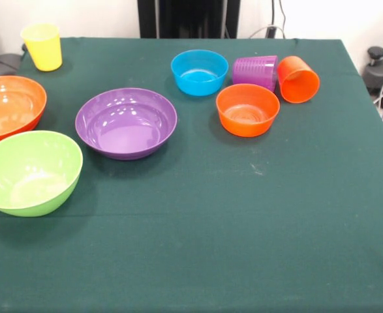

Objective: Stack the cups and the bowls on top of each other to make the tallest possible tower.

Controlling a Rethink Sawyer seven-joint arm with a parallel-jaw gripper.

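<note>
Fingers are nowhere in view, so nothing is stacked yet: left of the large glossy purple plastic bowl (pixel 126 122), the lime-green plastic bowl (pixel 29 171) likely needs grasping first.

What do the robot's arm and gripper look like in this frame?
Neither shows here. Only a black upright column stands behind the far edge of the green-clothed table, with thin cables trailing beside it. No red arm link, marking or gripper is visible, so their look cannot be described.
</note>
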